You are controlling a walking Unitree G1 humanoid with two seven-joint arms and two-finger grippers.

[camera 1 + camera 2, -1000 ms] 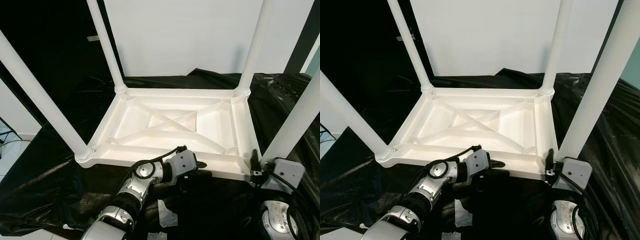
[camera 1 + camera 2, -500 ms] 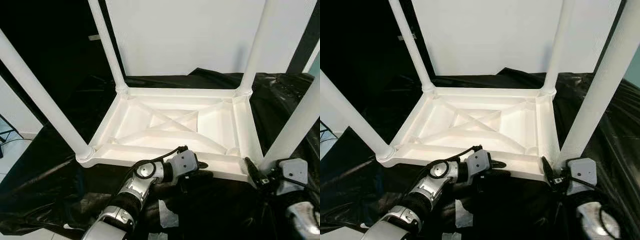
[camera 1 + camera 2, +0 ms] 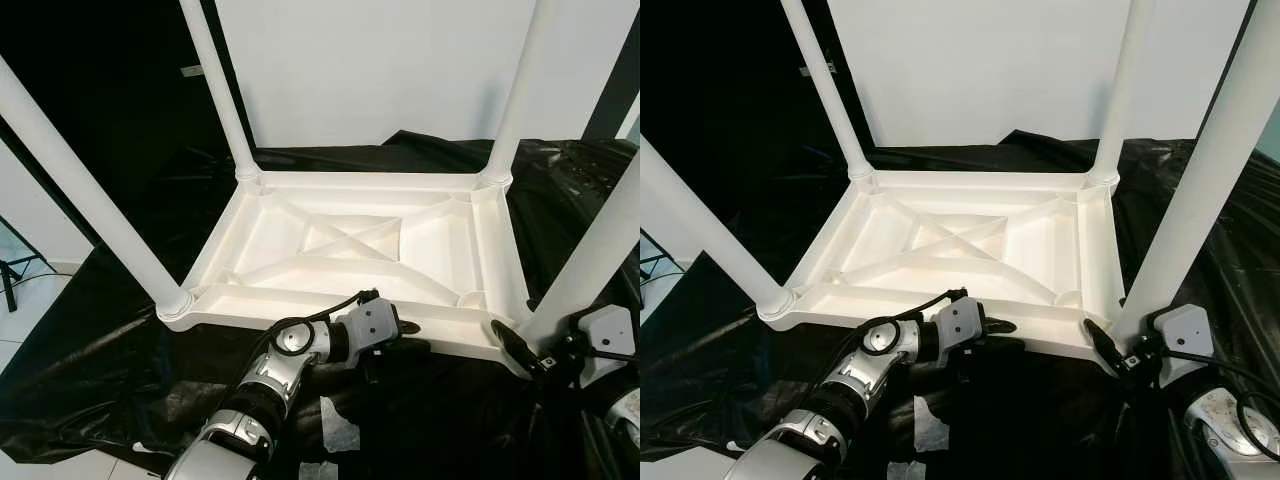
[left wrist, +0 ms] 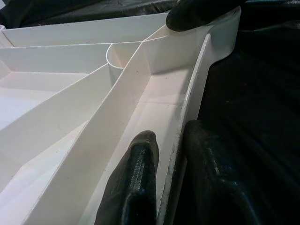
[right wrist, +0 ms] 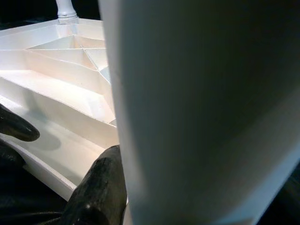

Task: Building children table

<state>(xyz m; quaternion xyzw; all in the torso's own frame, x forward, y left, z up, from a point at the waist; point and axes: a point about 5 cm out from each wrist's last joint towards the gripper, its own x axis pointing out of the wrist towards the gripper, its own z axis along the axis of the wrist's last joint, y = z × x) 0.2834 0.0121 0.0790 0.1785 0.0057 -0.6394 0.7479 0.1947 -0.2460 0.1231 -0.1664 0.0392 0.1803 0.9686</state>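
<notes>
- Children's table, white plastic, is lying upside down on a black plastic sheet spread over a raised work table, its ribbed underside facing up and its four white legs standing upward from the corners.
- Far left leg and far right leg are rising in front of a white wall; the near left leg and near right leg are rising on either side of the head views.
- Left gripper is pinching the table's near rim, somewhat right of its middle; in the left wrist view one black finger is lying inside the rim channel and the other on the outside, with the thin white wall clamped between them.
- Right gripper is sitting at the table's near right corner, against the base of the near right leg; one black finger is touching the leg, but whether the fingers are closed around it cannot be told.
- Scraps of white tape are lying on the sheet near the left arm.
</notes>
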